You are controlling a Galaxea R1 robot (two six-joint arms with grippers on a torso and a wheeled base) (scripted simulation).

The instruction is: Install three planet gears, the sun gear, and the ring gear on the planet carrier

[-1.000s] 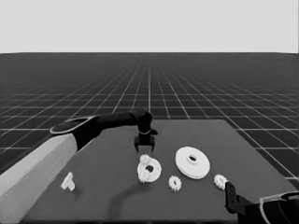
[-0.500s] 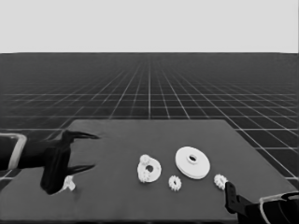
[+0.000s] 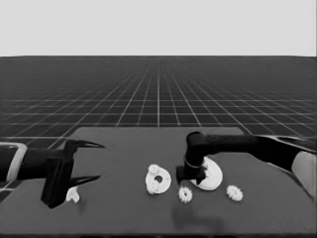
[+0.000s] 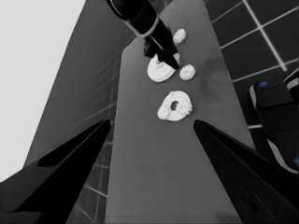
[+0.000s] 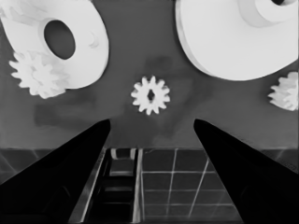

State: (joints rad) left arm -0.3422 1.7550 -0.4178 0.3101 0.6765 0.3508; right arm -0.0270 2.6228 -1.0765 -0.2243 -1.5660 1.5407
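White gear [image 3: 185, 194] lies near the table's front edge, under the right gripper [image 3: 190, 174], fingers apart; left gripper [image 3: 91, 161] waits, spread, left end.

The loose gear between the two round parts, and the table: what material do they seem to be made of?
The loose gear looks like matte white plastic: uniformly pale, no glint on its teeth, though a render leaves this open. The table looks like a dark, dull slab, perhaps rubber or painted board: soft blurred shadows, no reflections. The right gripper hangs open above the gear.
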